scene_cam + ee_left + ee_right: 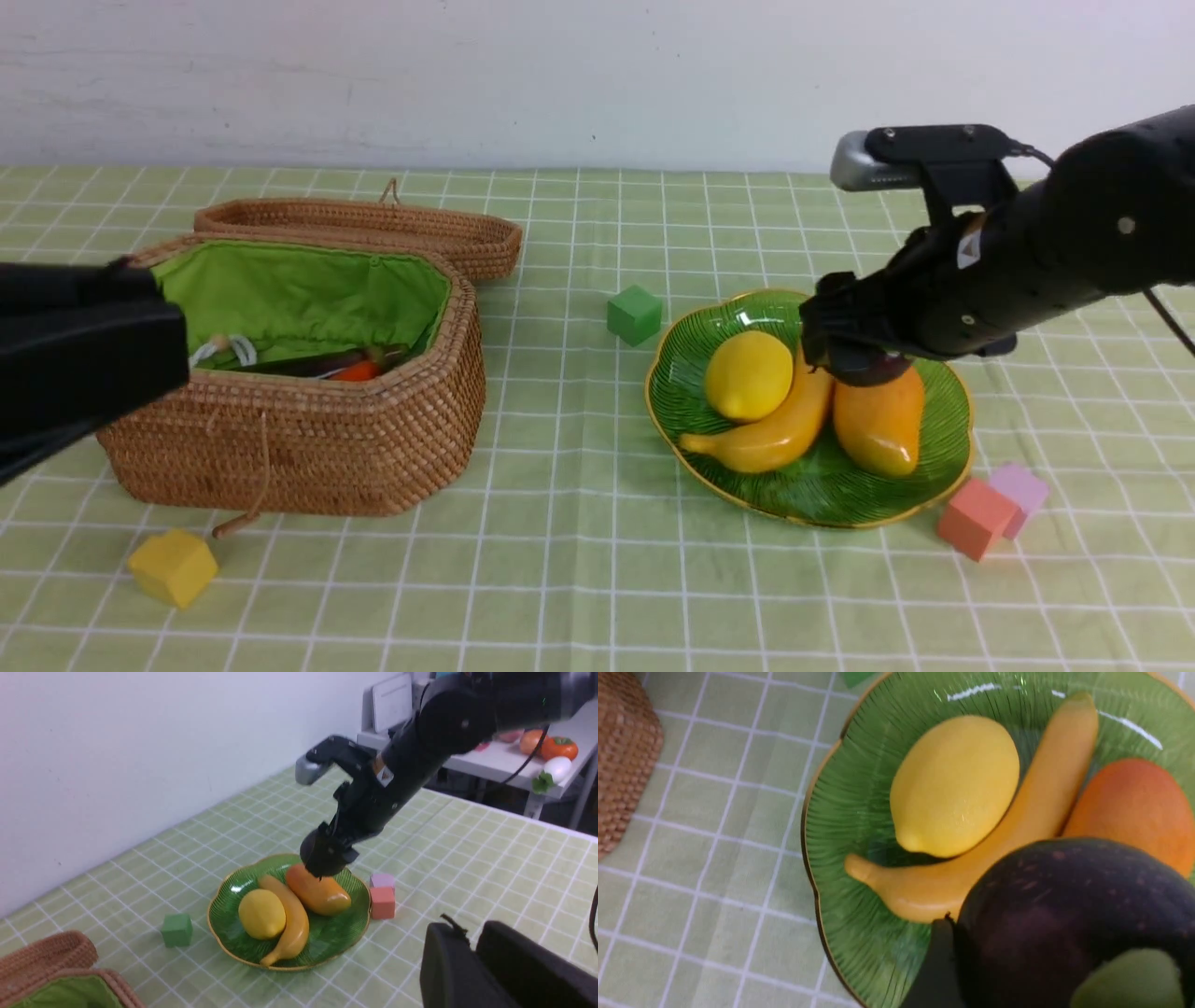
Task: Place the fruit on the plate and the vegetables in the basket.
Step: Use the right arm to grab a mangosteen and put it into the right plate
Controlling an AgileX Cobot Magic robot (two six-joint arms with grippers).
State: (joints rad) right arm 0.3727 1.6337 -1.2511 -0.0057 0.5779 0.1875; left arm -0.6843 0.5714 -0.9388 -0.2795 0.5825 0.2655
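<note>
The right end effector (854,359) grips the mangosteen (1069,919) over the plate (709,322), above the mango (879,425). Lemon (748,375) and banana (770,434) lie there too. The left end effector (472,956) is nearly closed, empty, beside the basket (317,439).

The surface (579,560) is covered in light green cloth with a grid of thin white lines. The basket (308,439) is woven in brown, and its inside (299,294) is lined in bright green. Something dark purple and something orange-red are seen inside it. The plate (812,485) is made of green glass with thin ribbed lines and a gold edge. On it, a yellow lemon (748,375), a yellow-orange banana (775,434) and an orange-yellow mango (879,425) are seen. The mangosteen (1064,924) is coloured dark purple with a green cap. Four small cubes are seen: green (635,315), yellow (174,567), salmon red (975,518) and pale purple (1022,487). The wall (467,75) is painted white. The right tool (854,350) is black.
</note>
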